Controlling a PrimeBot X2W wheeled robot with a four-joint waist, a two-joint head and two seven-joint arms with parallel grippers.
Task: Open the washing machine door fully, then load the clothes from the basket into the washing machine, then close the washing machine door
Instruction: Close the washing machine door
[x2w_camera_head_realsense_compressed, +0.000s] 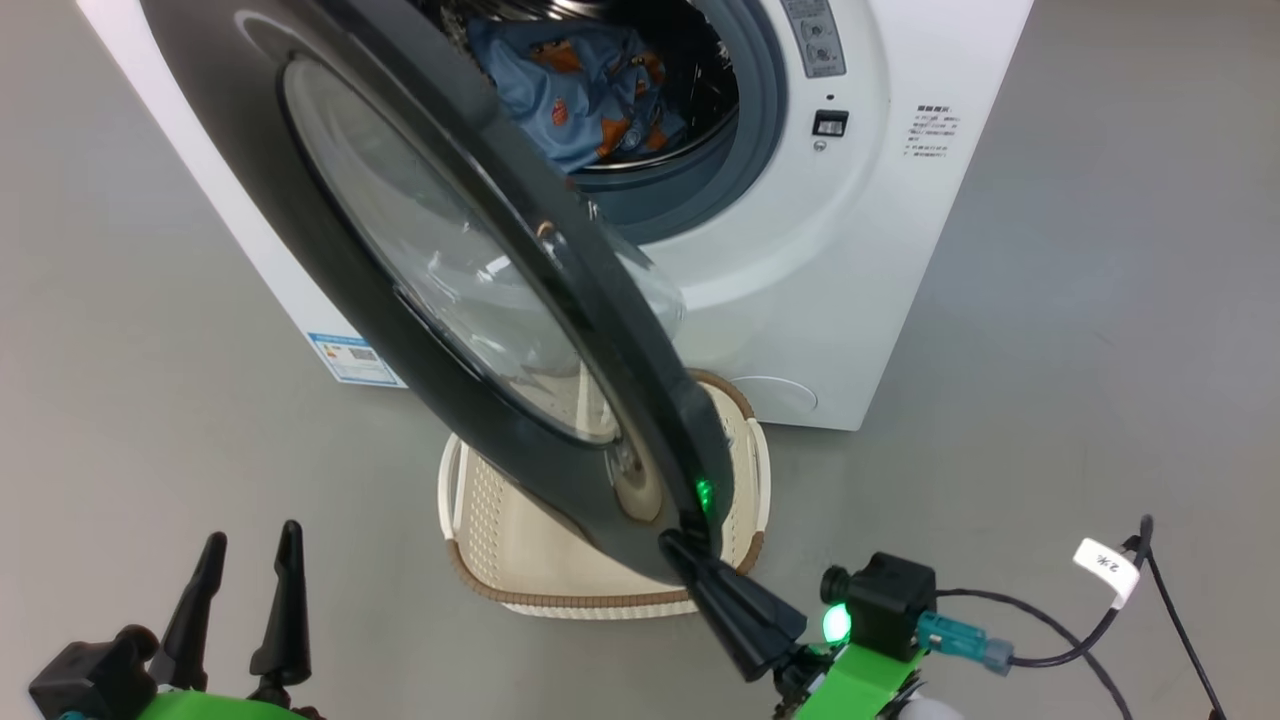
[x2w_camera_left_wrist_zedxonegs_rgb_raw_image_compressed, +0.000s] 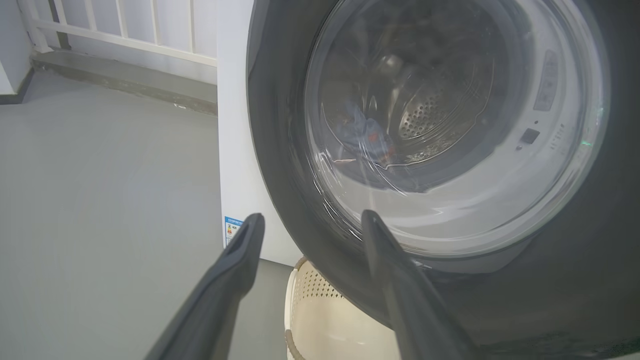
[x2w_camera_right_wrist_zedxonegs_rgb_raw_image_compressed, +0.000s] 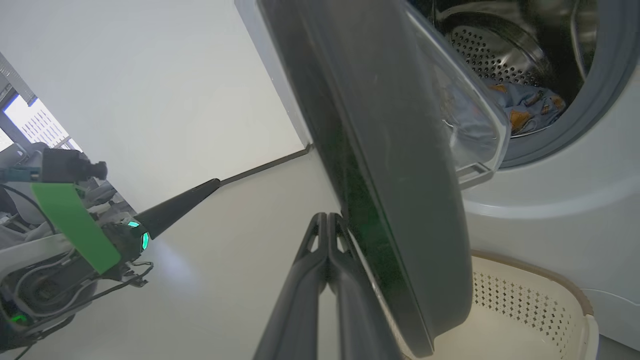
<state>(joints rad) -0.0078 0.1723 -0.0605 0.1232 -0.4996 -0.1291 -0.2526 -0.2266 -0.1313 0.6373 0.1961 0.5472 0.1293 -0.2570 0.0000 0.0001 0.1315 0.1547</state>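
door (x2w_camera_head_realsense_compressed: 240, 130) ajar, right claw (x2w_camera_head_realsense_compressed: 672, 541) against its rim

A laundry corner in a bare, unfurnished room: a white front-loading washing machine (x2w_camera_head_realsense_compressed: 850, 300) stands directly on a smooth grey floor (x2w_camera_head_realsense_compressed: 1100, 400), a perforated basket (x2w_camera_head_realsense_compressed: 490, 520) just in front of it, a plain white wall (x2w_camera_right_wrist_zedxonegs_rgb_raw_image_compressed: 150, 75) with dark skirting (x2w_camera_right_wrist_zedxonegs_rgb_raw_image_compressed: 265, 167) beside it, a white railing (x2w_camera_left_wrist_zedxonegs_rgb_raw_image_compressed: 125, 42) beyond its side
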